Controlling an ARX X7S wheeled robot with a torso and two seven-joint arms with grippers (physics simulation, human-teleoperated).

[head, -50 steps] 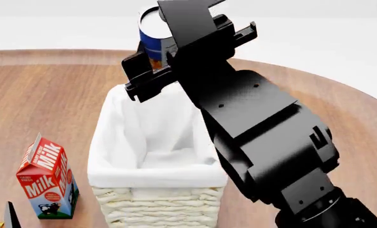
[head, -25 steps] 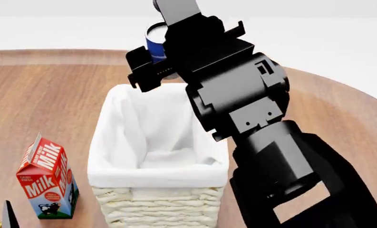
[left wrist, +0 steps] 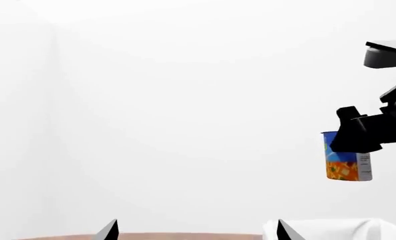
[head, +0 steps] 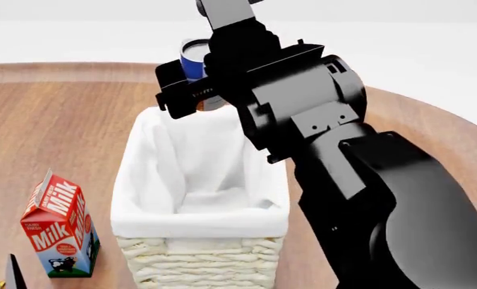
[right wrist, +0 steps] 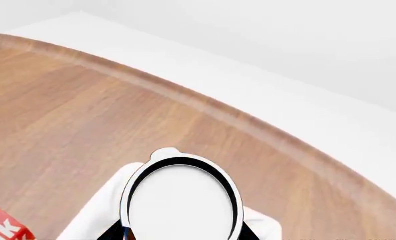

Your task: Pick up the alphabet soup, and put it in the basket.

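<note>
Looking out from the left wrist view, the alphabet soup can (left wrist: 345,165) hangs in mid-air against a white backdrop, its blue label up top and the orange-yellow picture below. The right gripper (left wrist: 374,132) clamps it from the side, a black mass covering the can's upper part. Under the can, clearly apart from it, the white cloth lining of the basket (left wrist: 337,229) rises at the edge of the picture, and a strip of the wooden table (left wrist: 184,236) shows beside it. Two dark fingertips (left wrist: 108,231) of the left gripper (left wrist: 196,231) poke into view, spread wide with nothing between them.

From the head view, the right arm (head: 326,150) reaches forward across the picture and its gripper (head: 202,84) pinches the alphabet soup (head: 192,57) above the far end of the wicker basket (head: 202,256). Only the can's white top, a sliver of blue label and a bit of the orange picture show past the black fingers. The basket stands on the round wooden table (head: 53,120), its white lining folded over the rim. A red milk carton (head: 59,226) stands upright near the basket's left side, apart from it.

From the right wrist view, the can's white top (right wrist: 181,202) fills the lower middle, ringed in black, with white cloth showing beneath it. A red corner of the milk carton (right wrist: 1,227) peeks in, and the table's curved edge (right wrist: 204,107) sweeps across behind.
</note>
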